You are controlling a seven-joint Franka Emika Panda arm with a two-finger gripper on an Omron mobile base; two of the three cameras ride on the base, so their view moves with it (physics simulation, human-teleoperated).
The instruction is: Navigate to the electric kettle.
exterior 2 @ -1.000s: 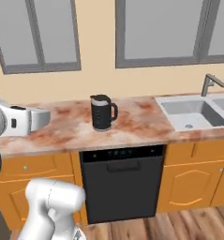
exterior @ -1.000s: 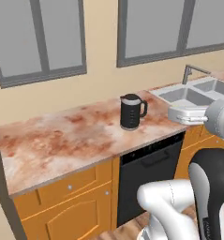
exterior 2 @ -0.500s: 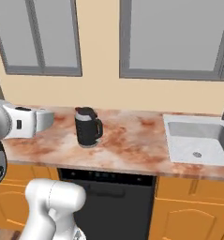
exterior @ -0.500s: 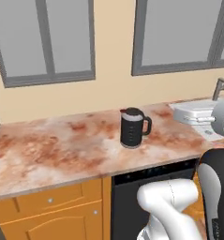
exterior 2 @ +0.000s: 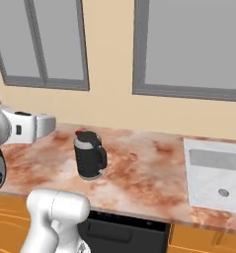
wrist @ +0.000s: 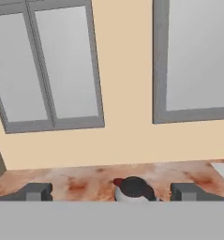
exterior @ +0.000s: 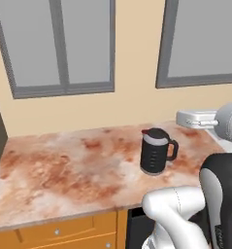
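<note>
Wall: plain cream-yellow wall (exterior: 132, 104) across the middle of all views.
Windows: two grey-framed windows; left window (exterior: 59, 46) at upper left with a centre mullion, right window (exterior: 205, 41) at upper right, panes flat grey.
Counter: mottled reddish-brown stone countertop (exterior: 64, 170) across the lower half.
Cabinets: orange wood drawer fronts (exterior: 54, 233) with small knobs, lower left.
Sink: pale basin (exterior 2: 216, 173) sunk in the counter at right.
Appliance: black dishwasher front (exterior 2: 124, 234) below the counter edge.

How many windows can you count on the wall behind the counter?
2: a grey-framed double-pane window above the counter's left end, and a second grey-framed window to its right, cut off by the picture edge; others may lie beyond view.
</note>
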